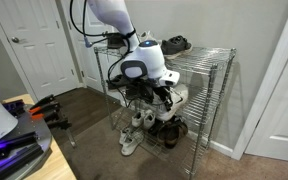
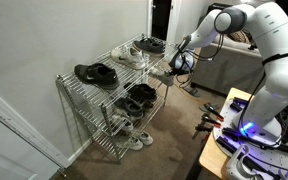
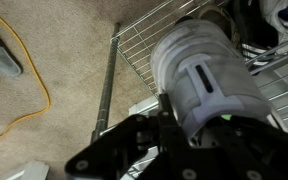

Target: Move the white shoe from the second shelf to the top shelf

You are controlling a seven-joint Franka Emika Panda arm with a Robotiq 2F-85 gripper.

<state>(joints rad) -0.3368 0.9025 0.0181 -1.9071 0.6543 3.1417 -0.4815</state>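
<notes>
- Room: brown carpet (image 1: 84, 112), grey walls, and a white panel door (image 1: 34, 45) at far left.
- Your bench (image 1: 19, 150) is at near left in an exterior view. The gear on it glows blue-purple.
- The chrome rack (image 1: 227, 100) stands against the wall, and all its tiers are wire grid.
- The top shelf (image 2: 149, 66) carries a black pair (image 2: 96, 73) at its left end, a pale pair (image 2: 134, 52) further right and one dark shoe (image 2: 152, 44) at the far right.
- The second shelf (image 1: 202, 102) has dark low shoes (image 2: 139, 97) on it.
- At the bottom of the rack are small white sneakers (image 1: 132, 135), with brown-black shoes (image 1: 169, 128) to their right.
- Your gripper (image 1: 156, 92) is at the rack's open front. In that view it sits below the top shelf and above the second shelf.
- The white shoe (image 3: 199, 75) is in the gripper and off the wire. It fills the centre of the wrist view.
- The jaws look clamped on the shoe, but their tips are hidden behind it.
- The shoe's long axis runs straight out from the wrist, away from the camera, and leans to the upper left of the wrist view.
- A rounded end of the shoe leads; you can't tell toe from heel here.
- Behind the shoe in the wrist view are the edge of a wire tier (can't tell which), a chrome post (image 3: 106, 85) and carpet.
- A yellow cable (image 3: 39, 95) lies on that carpet at left.
</notes>
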